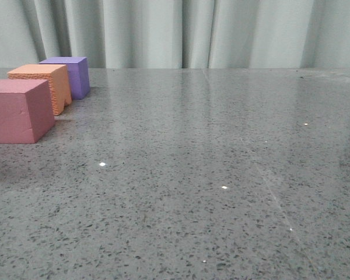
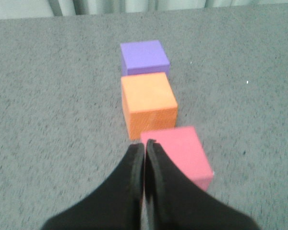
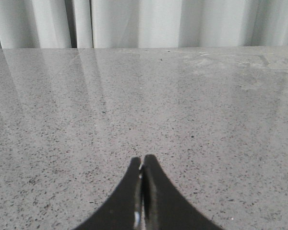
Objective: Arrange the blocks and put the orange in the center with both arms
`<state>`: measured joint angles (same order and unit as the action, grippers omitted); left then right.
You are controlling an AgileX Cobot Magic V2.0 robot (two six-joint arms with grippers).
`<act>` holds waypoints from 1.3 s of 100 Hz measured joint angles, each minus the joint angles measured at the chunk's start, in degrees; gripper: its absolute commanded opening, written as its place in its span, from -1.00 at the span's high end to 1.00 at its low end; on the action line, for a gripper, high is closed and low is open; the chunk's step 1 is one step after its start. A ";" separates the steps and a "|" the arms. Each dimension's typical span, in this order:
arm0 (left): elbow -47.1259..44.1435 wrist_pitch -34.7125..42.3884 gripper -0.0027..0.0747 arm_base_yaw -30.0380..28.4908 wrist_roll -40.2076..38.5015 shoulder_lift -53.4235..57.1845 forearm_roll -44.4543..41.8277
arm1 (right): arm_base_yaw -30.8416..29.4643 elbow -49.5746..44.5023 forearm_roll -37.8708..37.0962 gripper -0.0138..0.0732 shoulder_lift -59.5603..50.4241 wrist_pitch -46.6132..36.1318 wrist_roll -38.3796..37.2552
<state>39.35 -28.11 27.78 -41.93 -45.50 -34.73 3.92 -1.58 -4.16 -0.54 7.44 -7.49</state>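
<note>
Three foam cubes stand in a row at the far left of the table. The pinkish-red cube is nearest, the orange cube is in the middle, the purple cube is farthest. In the left wrist view the row shows as purple, orange and pinkish-red. My left gripper is shut and empty, its tips above the near corner of the pinkish-red cube. My right gripper is shut and empty over bare table. Neither gripper shows in the front view.
The grey speckled tabletop stretches right of the cubes. A pale curtain hangs behind the table's far edge.
</note>
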 measured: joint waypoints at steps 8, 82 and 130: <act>-4.00 0.14 0.96 0.00 0.00 4.20 -0.11 | 0.00 0.00 0.00 0.84 0.00 0.00 0.00; -12.28 -0.36 0.97 0.00 0.00 14.68 1.77 | 0.00 0.00 0.00 0.84 0.00 0.00 0.00; -12.40 2.45 0.97 0.00 3.01 15.15 0.17 | 0.00 0.00 0.00 0.84 0.00 0.00 0.00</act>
<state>26.95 -25.66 27.78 -38.92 -30.35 -34.56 3.92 -1.58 -4.16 -0.54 7.44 -7.49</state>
